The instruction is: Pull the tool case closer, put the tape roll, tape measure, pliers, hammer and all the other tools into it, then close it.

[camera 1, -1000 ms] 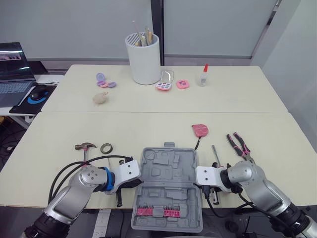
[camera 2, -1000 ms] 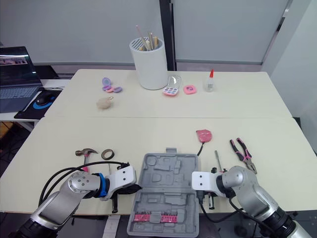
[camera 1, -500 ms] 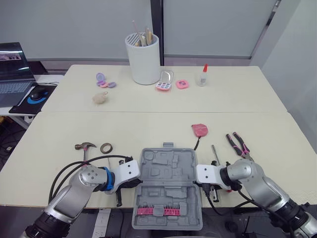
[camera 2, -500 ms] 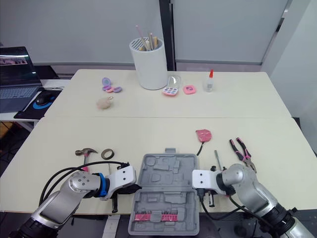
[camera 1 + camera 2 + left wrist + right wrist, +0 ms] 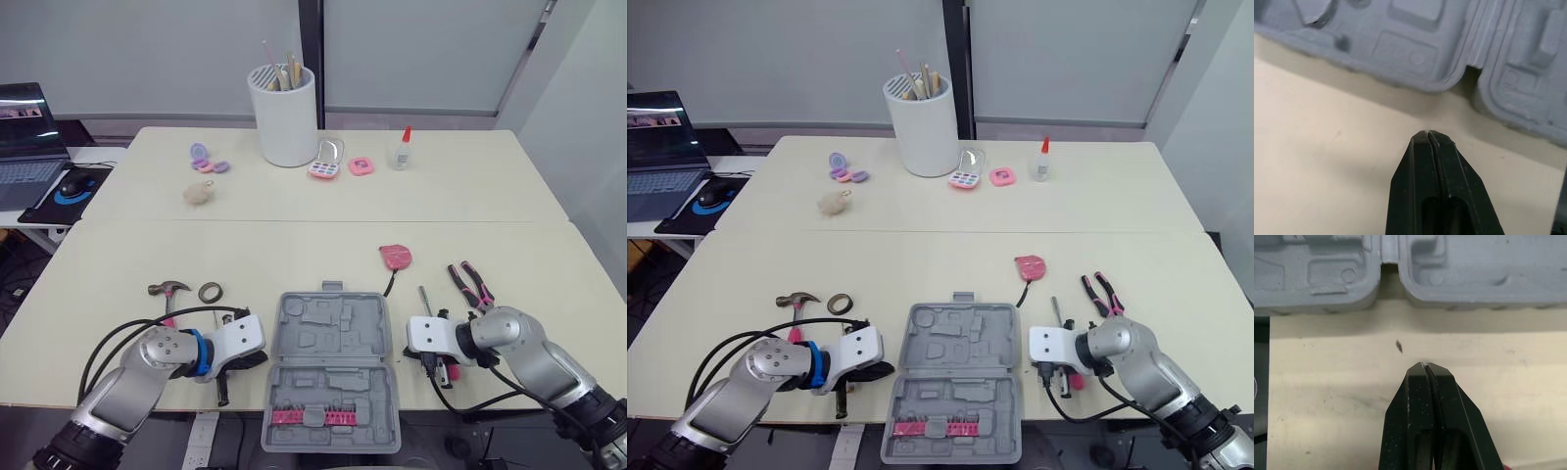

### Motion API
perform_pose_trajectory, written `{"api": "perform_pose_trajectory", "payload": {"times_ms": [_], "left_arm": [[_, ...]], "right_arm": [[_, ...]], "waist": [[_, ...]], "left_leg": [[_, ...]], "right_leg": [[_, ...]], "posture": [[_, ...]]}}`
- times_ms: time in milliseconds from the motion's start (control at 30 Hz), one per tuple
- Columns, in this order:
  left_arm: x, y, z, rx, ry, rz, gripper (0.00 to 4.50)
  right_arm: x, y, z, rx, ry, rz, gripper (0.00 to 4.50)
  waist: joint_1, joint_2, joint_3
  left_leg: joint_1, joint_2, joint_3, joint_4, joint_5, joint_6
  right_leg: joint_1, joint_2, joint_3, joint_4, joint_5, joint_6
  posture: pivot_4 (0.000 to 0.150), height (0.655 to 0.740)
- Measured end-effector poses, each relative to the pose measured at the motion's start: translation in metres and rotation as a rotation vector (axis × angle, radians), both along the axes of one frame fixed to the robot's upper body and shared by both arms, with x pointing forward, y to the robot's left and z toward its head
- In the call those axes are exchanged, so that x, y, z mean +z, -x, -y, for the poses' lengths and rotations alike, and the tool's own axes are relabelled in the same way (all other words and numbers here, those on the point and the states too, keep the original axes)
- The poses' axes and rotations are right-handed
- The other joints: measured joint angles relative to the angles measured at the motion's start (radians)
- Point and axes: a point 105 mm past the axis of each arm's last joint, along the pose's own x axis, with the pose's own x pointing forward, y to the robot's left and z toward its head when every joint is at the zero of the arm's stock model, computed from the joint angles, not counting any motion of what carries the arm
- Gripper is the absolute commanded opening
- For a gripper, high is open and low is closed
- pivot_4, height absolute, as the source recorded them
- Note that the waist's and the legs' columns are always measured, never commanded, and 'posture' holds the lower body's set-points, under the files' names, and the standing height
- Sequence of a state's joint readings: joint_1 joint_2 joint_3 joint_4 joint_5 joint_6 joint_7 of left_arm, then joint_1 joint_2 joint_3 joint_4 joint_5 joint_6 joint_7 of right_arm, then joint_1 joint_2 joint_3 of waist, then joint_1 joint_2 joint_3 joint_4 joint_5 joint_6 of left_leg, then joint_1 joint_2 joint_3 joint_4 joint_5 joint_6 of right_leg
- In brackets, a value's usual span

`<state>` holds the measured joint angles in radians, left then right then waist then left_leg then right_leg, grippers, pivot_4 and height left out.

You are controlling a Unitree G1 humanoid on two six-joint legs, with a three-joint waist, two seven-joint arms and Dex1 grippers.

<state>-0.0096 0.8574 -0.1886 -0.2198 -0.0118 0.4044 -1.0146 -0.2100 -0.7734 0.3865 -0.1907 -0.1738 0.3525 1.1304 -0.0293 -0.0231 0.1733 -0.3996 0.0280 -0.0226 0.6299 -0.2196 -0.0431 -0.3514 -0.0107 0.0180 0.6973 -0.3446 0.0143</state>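
Note:
The grey tool case point(image 5: 331, 367) lies open at the table's near edge, with pink bits in its front half. My left gripper point(image 5: 261, 359) is shut just off the case's left side point(image 5: 1449, 73), holding nothing. My right gripper point(image 5: 413, 358) is shut a short way off the case's right side point(image 5: 1400, 279), also holding nothing. The hammer point(image 5: 168, 290) and tape roll point(image 5: 210, 292) lie to the left of the case. To its right are the pink tape measure point(image 5: 396, 258), a screwdriver point(image 5: 425, 304) and the pliers point(image 5: 470, 284). A light-handled tool point(image 5: 223, 390) lies under my left arm.
At the back of the table stand a white pot of sticks point(image 5: 287, 117), a glue bottle point(image 5: 401, 150) and small pink and purple items point(image 5: 326, 162). A laptop point(image 5: 24, 137) and mouse sit on a side desk at the far left. The case overhangs the table's front edge.
Both grippers have drawn outward from the case's sides, leaving a small gap on each side. The case has stayed in place.

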Motion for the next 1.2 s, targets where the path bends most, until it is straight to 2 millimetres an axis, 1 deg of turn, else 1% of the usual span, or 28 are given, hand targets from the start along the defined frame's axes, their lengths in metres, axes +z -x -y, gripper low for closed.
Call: {"api": "perform_pose_trajectory", "payload": {"times_ms": [67,133,200,233,300,333,367,400,467,500,567,600,633,667,700,733,800,900,967,1033,1100,1200], "left_arm": [[0.011,-0.004,-0.004,0.034,0.051,0.02,0.0],[0.026,-0.008,-0.011,0.073,0.112,0.039,0.0],[0.04,-0.009,-0.02,0.111,0.167,0.045,0.36],[0.049,-0.01,-0.025,0.14,0.21,0.047,0.53],[0.067,-0.011,-0.04,0.199,0.277,0.056,1.2],[0.076,-0.012,-0.051,0.239,0.305,0.06,1.45],[0.082,-0.013,-0.06,0.273,0.32,0.065,1.81],[0.091,-0.015,-0.074,0.323,0.348,0.075,2.1],[0.104,-0.017,-0.091,0.394,0.399,0.09,2.71],[0.111,-0.019,-0.102,0.437,0.436,0.102,3.03],[0.117,-0.017,-0.122,0.511,0.47,0.11,3.64],[0.118,-0.015,-0.132,0.545,0.477,0.112,3.96],[0.118,-0.012,-0.145,0.594,0.491,0.116,4.32],[0.116,-0.008,-0.155,0.636,0.501,0.117,4.5],[0.114,-0.005,-0.167,0.685,0.516,0.122,4.5],[0.113,-0.002,-0.179,0.73,0.523,0.132,4.5],[0.108,0.005,-0.197,0.796,0.514,0.142,4.5],[0.1,0.011,-0.215,0.853,0.484,0.161,4.5],[0.095,0.013,-0.224,0.894,0.469,0.175,4.5],[0.093,0.013,-0.231,0.926,0.456,0.2,4.5],[0.093,0.011,-0.234,0.935,0.441,0.223,4.5],[0.092,0.01,-0.234,0.927,0.423,0.233,4.5]], "right_arm": [[0.01,-0.004,0.003,-0.03,-0.046,0.012,0.01],[0.029,-0.008,0.004,-0.058,-0.124,0.036,0.01],[0.046,-0.009,0.007,-0.08,-0.199,0.051,0.43],[0.055,-0.011,0.01,-0.103,-0.246,0.055,0.57],[0.075,-0.016,0.019,-0.148,-0.316,0.071,1.06],[0.086,-0.019,0.027,-0.17,-0.343,0.085,1.25],[0.096,-0.022,0.033,-0.188,-0.361,0.1,1.53],[0.109,-0.026,0.041,-0.212,-0.389,0.119,1.75],[0.126,-0.03,0.052,-0.255,-0.435,0.136,2.32],[0.133,-0.03,0.06,-0.287,-0.459,0.134,2.59],[0.14,-0.032,0.075,-0.355,-0.492,0.134,3.12],[0.14,-0.032,0.084,-0.394,-0.499,0.136,3.42],[0.138,-0.032,0.1,-0.456,-0.502,0.141,3.76],[0.135,-0.032,0.112,-0.506,-0.506,0.144,4.07],[0.131,-0.031,0.126,-0.563,-0.515,0.149,4.43],[0.127,-0.03,0.14,-0.614,-0.519,0.153,4.47],[0.119,-0.027,0.161,-0.69,-0.517,0.161,4.47],[0.116,-0.025,0.182,-0.757,-0.539,0.196,4.47],[0.11,-0.022,0.195,-0.795,-0.533,0.212,4.47],[0.1,-0.019,0.208,-0.845,-0.516,0.216,4.47],[0.095,-0.018,0.215,-0.869,-0.513,0.221,4.47],[0.094,-0.019,0.219,-0.88,-0.515,0.241,4.47]], "waist": [[0.0,-0.002,0.002],[0.0,-0.003,0.003],[0.0,-0.003,0.004],[0.0,-0.004,0.004],[0.0,-0.004,0.006],[0.0,-0.003,0.007],[-0.001,-0.003,0.007],[-0.001,-0.003,0.007],[0.0,-0.003,0.007],[0.0,-0.003,0.007],[0.0,-0.004,0.007],[0.0,-0.004,0.007],[0.0,-0.004,0.007],[0.0,-0.004,0.007],[0.0,-0.004,0.007],[0.0,-0.004,0.007],[0.0,-0.004,0.008],[-0.001,-0.003,0.008],[-0.001,-0.003,0.008],[-0.001,-0.003,0.008],[-0.001,-0.003,0.008],[-0.002,-0.003,0.008]], "left_leg": [[0.0,0.0,0.0,0.0,0.0,0.0],[-0.001,0.0,0.0,0.0,0.0,0.0],[-0.001,0.001,0.0,-0.001,0.0,0.0],[-0.001,0.001,0.0,-0.001,0.0,0.0],[0.0,0.001,0.0,0.0,0.0,0.0],[0.0,0.0,0.0,0.0,0.0,0.0],[0.0,0.0,0.0,0.0,0.0,0.0],[0.0,0.001,0.0,0.0,0.0,0.0],[0.0,0.001,0.0,0.0,0.0,0.0],[0.0,0.001,0.0,-0.001,0.0,0.0],[0.0,0.0,0.0,-0.001,0.0,0.0],[-0.001,0.0,0.001,-0.002,0.0,0.0],[-0.001,-0.001,0.001,-0.002,0.0,0.0],[-0.001,-0.001,0.001,-0.002,0.0,0.0],[-0.001,-0.001,0.002,-0.002,-0.001,0.0],[-0.001,-0.001,0.002,-0.002,-0.001,0.0],[-0.001,-0.001,0.003,-0.002,-0.001,0.0],[0.0,0.0,0.004,-0.002,0.0,0.0],[0.001,0.001,0.004,-0.002,0.0,0.0],[0.001,0.0,0.005,-0.002,0.0,0.0],[0.001,0.0,0.006,-0.002,0.0,0.0],[0.0,0.0,0.006,-0.002,0.0,0.0]], "right_leg": [[0.0,0.0,0.0,0.0,0.001,-0.003],[0.0,0.0,-0.001,0.0,0.001,-0.003],[0.0,0.0,-0.001,0.0,0.001,-0.003],[0.0,0.0,-0.001,0.0,0.001,-0.003],[0.0,0.0,-0.001,0.0,0.001,-0.003],[0.0,0.0,-0.001,0.0,0.001,-0.003],[0.0,0.0,-0.001,0.0,0.002,-0.003],[0.0,-0.001,-0.001,0.0,0.001,-0.003],[0.0,-0.001,-0.001,0.0,0.001,-0.003],[0.0,-0.001,-0.001,0.0,0.001,-0.003],[-0.001,-0.001,-0.001,-0.001,0.001,-0.003],[-0.001,-0.002,-0.001,-0.002,0.001,-0.003],[-0.001,-0.003,-0.001,-0.002,0.001,-0.003],[-0.001,-0.003,-0.001,-0.003,0.001,-0.003],[-0.001,-0.003,-0.001,-0.004,0.001,-0.003],[-0.001,-0.004,-0.001,-0.004,0.001,-0.003],[-0.001,-0.004,-0.001,-0.003,0.001,-0.003],[-0.001,-0.004,-0.001,-0.002,0.001,-0.004],[-0.001,-0.004,-0.001,-0.002,0.002,-0.004],[-0.001,-0.005,-0.001,-0.002,0.002,-0.004],[-0.001,-0.005,0.0,-0.002,0.002,-0.004],[-0.001,-0.005,0.0,-0.002,0.002,-0.004]], "posture": [[0.15,0.74],[0.15,0.74],[0.15,0.74],[0.15,0.74],[0.15,0.74],[0.15,0.74],[0.15,0.74],[0.15,0.74],[0.15,0.74],[0.15,0.74],[0.15,0.74],[0.15,0.74],[0.15,0.74],[0.15,0.74],[0.15,0.74],[0.15,0.74],[0.15,0.74],[0.15,0.74],[0.15,0.74],[0.15,0.74],[0.15,0.74],[0.15,0.74]]}}
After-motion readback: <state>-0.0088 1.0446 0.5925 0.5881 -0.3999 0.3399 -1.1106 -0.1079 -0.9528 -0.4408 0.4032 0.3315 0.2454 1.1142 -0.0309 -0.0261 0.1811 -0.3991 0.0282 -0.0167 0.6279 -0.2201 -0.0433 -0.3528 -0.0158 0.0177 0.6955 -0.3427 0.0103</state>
